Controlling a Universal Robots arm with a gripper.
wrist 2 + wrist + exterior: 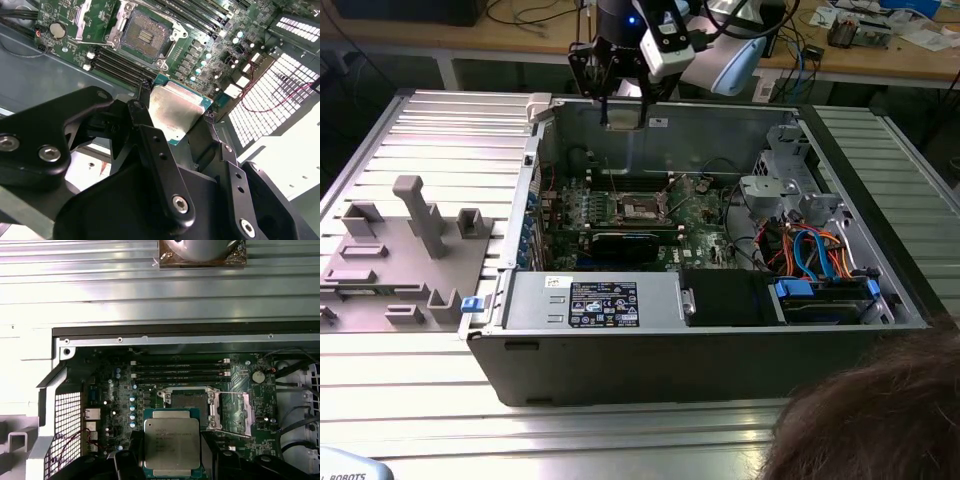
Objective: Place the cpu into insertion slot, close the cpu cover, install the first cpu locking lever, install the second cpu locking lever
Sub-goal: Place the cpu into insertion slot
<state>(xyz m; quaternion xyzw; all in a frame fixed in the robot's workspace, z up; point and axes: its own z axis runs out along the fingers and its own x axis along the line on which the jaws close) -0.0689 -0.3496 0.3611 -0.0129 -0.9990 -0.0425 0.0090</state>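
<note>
My gripper (623,108) hangs above the far wall of the open computer case (620,370), shut on the cpu (171,442), a flat square chip with a silver-grey top. Black fingers (131,452) clamp two opposite edges of the cpu (177,112). The insertion slot (187,401) lies bare on the green board below, dark in the middle with a metal rim; it also shows as the slot (145,34) and the slot (640,207). The cpu cover (247,412) is swung open beside the slot, with thin wire levers raised next to it.
Memory slots (180,372) run beside the socket. A long black expansion card (625,245) and a power supply (610,300) sit nearer the front, a drive cage with cables (820,260) at the exterior view's right. A grey fixture (400,250) stands left; a person's hair (880,410) shows bottom right.
</note>
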